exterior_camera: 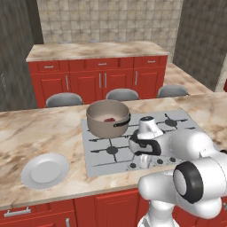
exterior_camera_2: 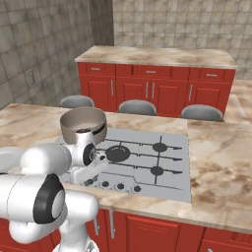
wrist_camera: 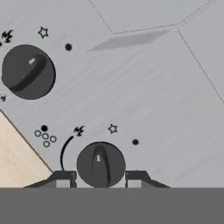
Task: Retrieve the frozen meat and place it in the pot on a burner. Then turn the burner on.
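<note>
The pot (exterior_camera: 107, 116) (exterior_camera_2: 83, 122) stands on the back left burner of the steel cooktop (exterior_camera: 111, 153). A bit of the red frozen meat (exterior_camera: 109, 119) shows inside it. My gripper (exterior_camera: 142, 160) (exterior_camera_2: 90, 180) (wrist_camera: 99, 178) points down at the row of knobs along the cooktop's front edge. In the hand view its two fingertips (wrist_camera: 64, 177) sit tight against either side of a dark burner knob (wrist_camera: 100, 165), whose white mark points up. The gripper is shut on this knob.
A second knob (wrist_camera: 28, 72) lies up and to the left in the hand view. More knobs (exterior_camera_2: 120, 186) run along the front. A white plate (exterior_camera: 45, 170) rests on the counter left of the cooktop. Grey stools (exterior_camera: 122, 94) stand beyond the island.
</note>
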{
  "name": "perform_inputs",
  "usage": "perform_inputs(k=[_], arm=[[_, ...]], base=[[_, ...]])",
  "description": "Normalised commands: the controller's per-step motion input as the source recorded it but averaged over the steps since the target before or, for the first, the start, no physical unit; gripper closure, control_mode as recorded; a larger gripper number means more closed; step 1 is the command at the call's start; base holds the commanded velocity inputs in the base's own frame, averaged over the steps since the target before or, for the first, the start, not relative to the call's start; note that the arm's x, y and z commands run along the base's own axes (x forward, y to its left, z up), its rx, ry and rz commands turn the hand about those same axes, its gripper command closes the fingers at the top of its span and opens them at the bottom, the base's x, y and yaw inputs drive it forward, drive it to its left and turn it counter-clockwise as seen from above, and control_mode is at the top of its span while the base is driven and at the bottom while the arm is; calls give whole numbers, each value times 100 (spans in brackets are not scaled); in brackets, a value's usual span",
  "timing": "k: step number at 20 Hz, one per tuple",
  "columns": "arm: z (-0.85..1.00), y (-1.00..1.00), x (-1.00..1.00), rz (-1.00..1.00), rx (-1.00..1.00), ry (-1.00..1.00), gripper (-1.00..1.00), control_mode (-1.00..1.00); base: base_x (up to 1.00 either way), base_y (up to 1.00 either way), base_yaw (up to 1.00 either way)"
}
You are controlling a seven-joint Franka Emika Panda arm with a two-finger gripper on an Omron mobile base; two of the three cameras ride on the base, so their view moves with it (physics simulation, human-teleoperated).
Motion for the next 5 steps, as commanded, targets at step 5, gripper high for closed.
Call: perform_inputs(k=[5], arm=[[-13, 0, 0, 50, 2, -3, 100, -100]], base=[[0, 0, 0]])
